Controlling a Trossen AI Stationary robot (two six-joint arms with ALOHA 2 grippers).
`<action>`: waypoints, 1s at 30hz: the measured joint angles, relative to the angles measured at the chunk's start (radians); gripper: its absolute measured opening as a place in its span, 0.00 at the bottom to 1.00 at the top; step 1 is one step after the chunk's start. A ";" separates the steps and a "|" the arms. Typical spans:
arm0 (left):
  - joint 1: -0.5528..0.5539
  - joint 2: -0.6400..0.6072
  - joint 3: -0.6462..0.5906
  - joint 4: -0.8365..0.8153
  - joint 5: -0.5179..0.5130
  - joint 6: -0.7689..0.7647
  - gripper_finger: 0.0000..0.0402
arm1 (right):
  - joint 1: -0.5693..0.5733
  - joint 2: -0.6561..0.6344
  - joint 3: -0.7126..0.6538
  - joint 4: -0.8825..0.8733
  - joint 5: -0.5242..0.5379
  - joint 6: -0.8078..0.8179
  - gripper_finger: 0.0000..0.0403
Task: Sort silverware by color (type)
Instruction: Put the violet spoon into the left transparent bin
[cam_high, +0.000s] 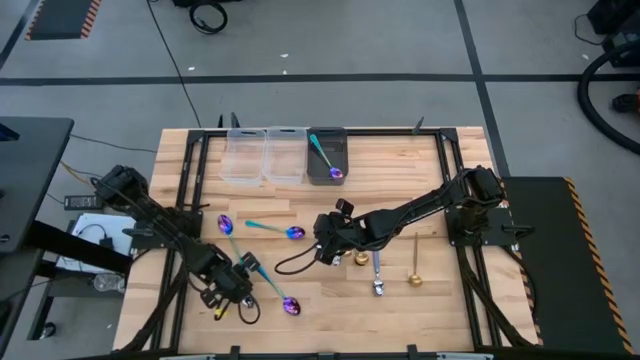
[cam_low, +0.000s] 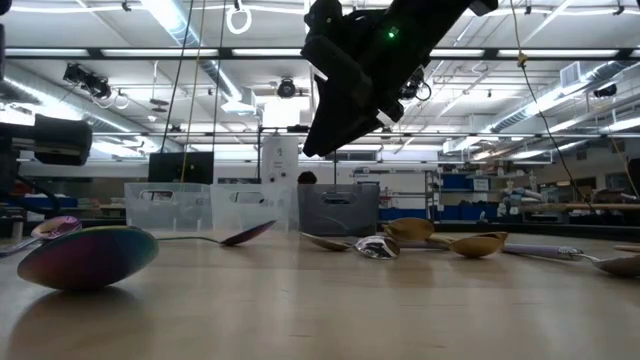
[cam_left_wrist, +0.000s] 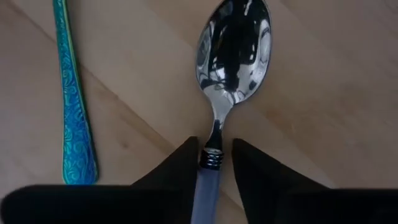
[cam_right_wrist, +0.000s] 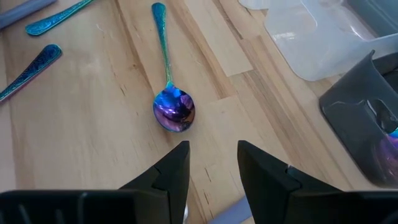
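Note:
My left gripper (cam_high: 238, 272) is near the table's near left and is closing on a silver spoon (cam_left_wrist: 233, 50) with a lilac handle. A teal-handled spoon (cam_left_wrist: 74, 106) lies flat beside it. My right gripper (cam_right_wrist: 212, 165) is open and hovers over the table's middle (cam_high: 325, 245). Just ahead of it an iridescent purple-bowled spoon (cam_right_wrist: 174, 109) lies flat on the wood. More teal-handled spoons (cam_high: 225, 225) (cam_high: 290, 305), three gold spoons (cam_high: 360, 258) (cam_high: 413, 265) and two other silver spoons (cam_high: 378, 275) lie on the table. One iridescent spoon (cam_high: 325, 158) sits in the grey bin. My left gripper has the silver spoon's lilac handle (cam_left_wrist: 208, 186) between its two parted fingers, right behind the dark collar at the neck. The fingers lie along the spoon, and the bowl sticks out ahead of them. Whether the bowl rests on the wood or hangs just above it, I cannot tell.
Two clear bins (cam_high: 240, 155) (cam_high: 285, 155) and a grey bin (cam_high: 345, 150) stand in a row at the table's far edge. A dark frame (cam_high: 200, 160) runs along the table's sides. Bare wood lies between the bins and the spoons.

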 joint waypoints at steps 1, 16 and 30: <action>-0.003 0.000 0.000 -0.004 0.001 0.000 0.22 | 0.000 0.000 0.000 0.000 0.000 0.000 0.36; -0.124 -0.033 0.024 -0.061 -0.248 0.036 0.10 | 0.000 0.000 -0.030 0.003 0.000 0.012 0.36; -0.141 -0.045 0.038 -0.064 -0.286 -0.013 0.00 | 0.000 0.000 -0.032 0.010 0.000 0.009 0.36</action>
